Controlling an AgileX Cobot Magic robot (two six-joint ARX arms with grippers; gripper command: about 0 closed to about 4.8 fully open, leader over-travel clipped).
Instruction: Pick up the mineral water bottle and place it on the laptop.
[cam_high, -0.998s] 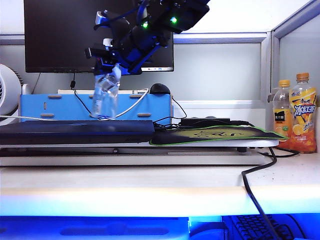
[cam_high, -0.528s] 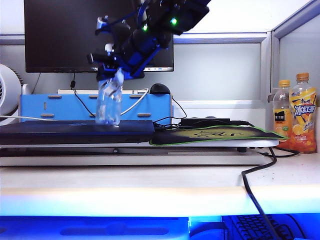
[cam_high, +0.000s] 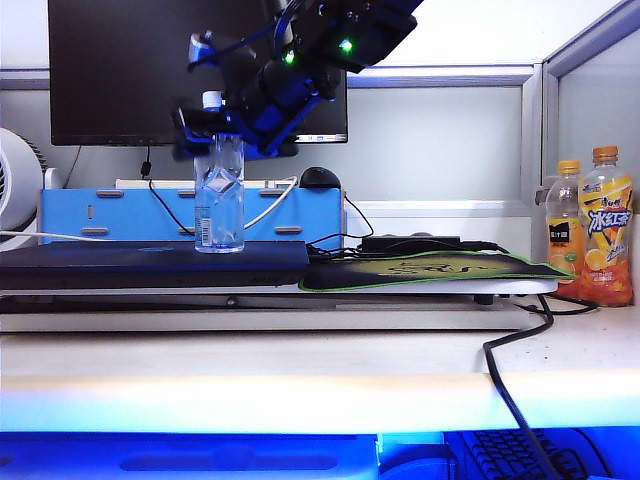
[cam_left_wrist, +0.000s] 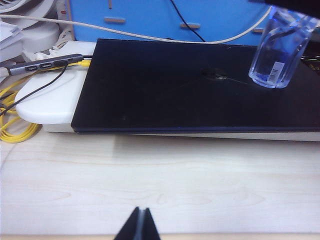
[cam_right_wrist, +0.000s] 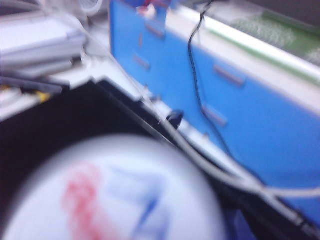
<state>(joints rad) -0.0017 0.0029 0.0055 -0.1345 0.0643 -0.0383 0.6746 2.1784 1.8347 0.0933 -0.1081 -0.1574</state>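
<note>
black monitor (cam_high: 130, 70), two juice bottles (cam_high: 592, 225), mouse pad (cam_high: 430, 270)

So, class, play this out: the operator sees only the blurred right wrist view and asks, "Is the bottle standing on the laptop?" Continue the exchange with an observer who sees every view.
Observer: Yes. The mineral water bottle stands upright on the laptop.
Operator: Where's the right hand?
Observer: The right hand is around the bottle's neck, just under the white cap. It is open and no longer grips.
Operator: And the left hand?
Observer: The left hand is shut, over the table in front of the laptop, away from the bottle.
</note>
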